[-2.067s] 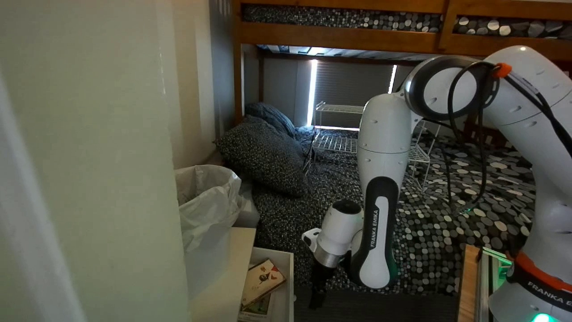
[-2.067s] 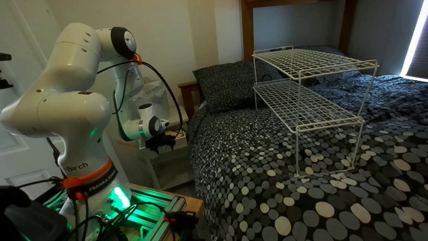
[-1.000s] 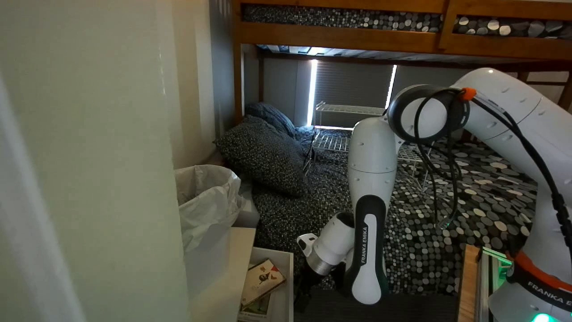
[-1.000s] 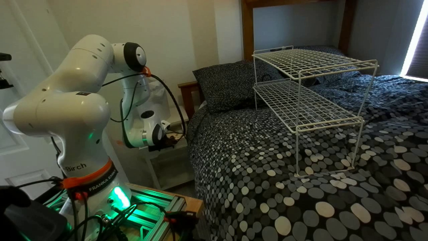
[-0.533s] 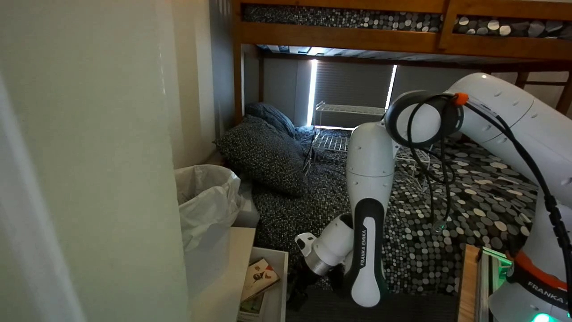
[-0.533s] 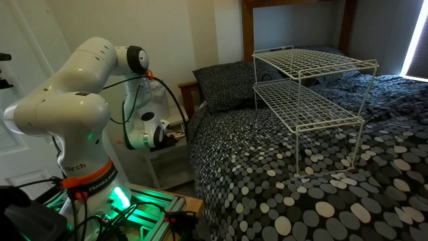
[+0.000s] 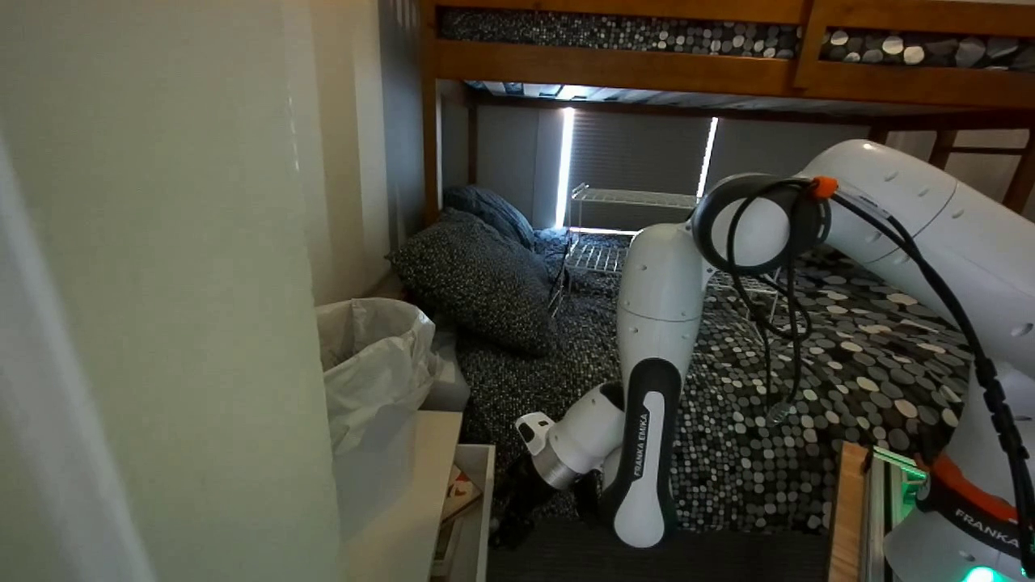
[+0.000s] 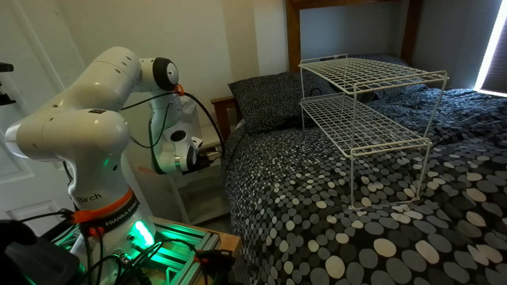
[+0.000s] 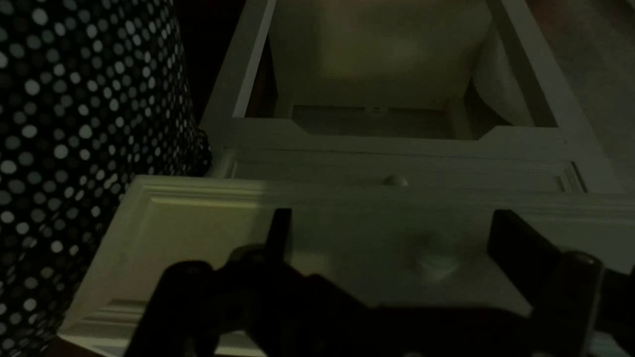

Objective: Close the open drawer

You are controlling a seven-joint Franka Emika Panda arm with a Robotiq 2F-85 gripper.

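Note:
The shallow white drawer (image 7: 485, 501) stands partly out of the pale unit in an exterior view, with a tan and white booklet (image 7: 459, 489) inside. Its front panel (image 9: 198, 233) fills the lower part of the dark wrist view. My black gripper (image 7: 509, 517) is right at the outer side of the drawer front. It is open in the wrist view (image 9: 392, 213), its fingers spread wide with the drawer's round knob (image 9: 436, 263) between them. Nothing is gripped. In an exterior view the gripper (image 8: 206, 160) hides part of the drawer. Exact contact points are hidden.
A bag-lined white bin (image 7: 376, 372) stands on the unit's top (image 7: 404, 493). Another drawer front with a knob (image 9: 395, 180) shows behind the open one. The bed (image 8: 285, 190) with a white wire rack (image 8: 356, 114) stands beside the unit.
My gripper moved left to the drawer front. In the last second the drawer has slid inward with it, and less of its inside shows.

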